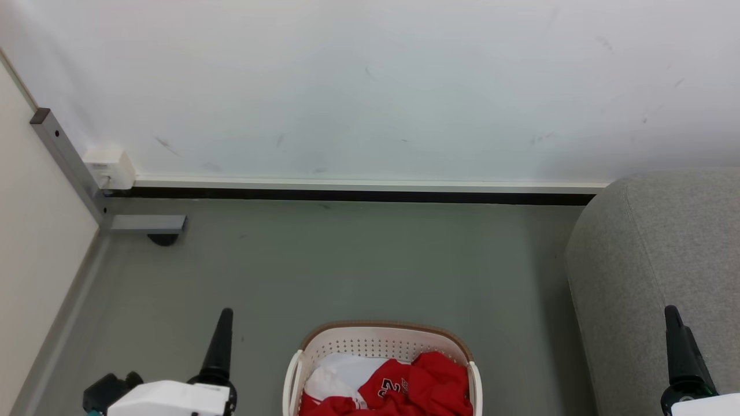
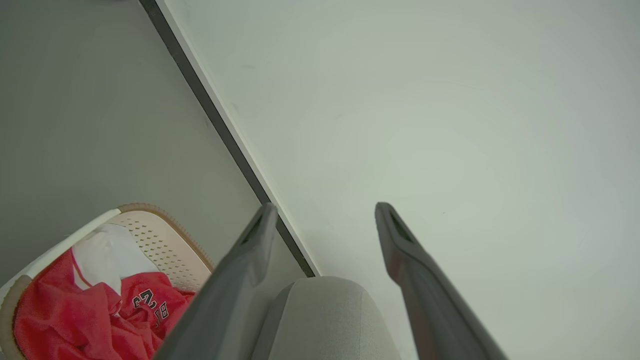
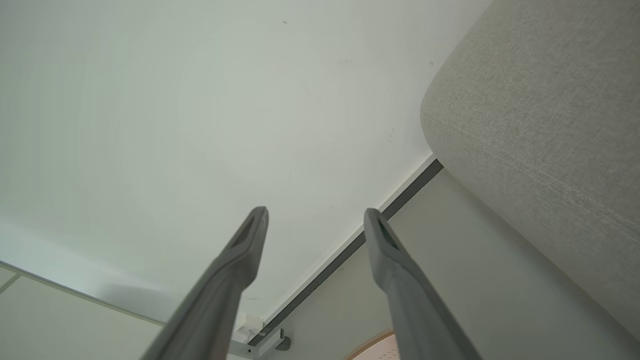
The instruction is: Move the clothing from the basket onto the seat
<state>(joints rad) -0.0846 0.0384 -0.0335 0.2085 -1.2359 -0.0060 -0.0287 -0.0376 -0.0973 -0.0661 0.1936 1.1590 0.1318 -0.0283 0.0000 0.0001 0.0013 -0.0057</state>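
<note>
Currently both tools are idle. Left gripper (image 2: 326, 207): fingers spread, nothing between them, tips aimed at the wall (image 2: 450, 125). Right gripper (image 3: 315, 211): also parted and empty.

Position: the clothing (image 1: 416, 384) lies crumpled inside the basket (image 1: 381, 330) at the bottom centre of the head view. The red folds are heaped toward the right half of the basket, and the printed lettering shows near the middle. A white cloth (image 1: 341, 370) lies against them on the left, touching. The seat (image 1: 653, 260) takes up the right edge of the frame, near the basket but apart from it, with bare floor (image 1: 347, 271) between.

Handling (judgement):
- Light, limp fabric with no stiffness. It should drape and trail once lifted.
- Probably a smooth jersey knit, so somewhat slippery. Pinch a raised fold rather than a flat patch.
- Not fragile, so a firm close is fine.

Best hold: the highest red ridge at the upper right of the heap, well away from the white cloth so that cloth is not dragged along.

Risks: the garments look tangled, so one may pull up another. A trailing hem could also snag on the basket rim.
</note>
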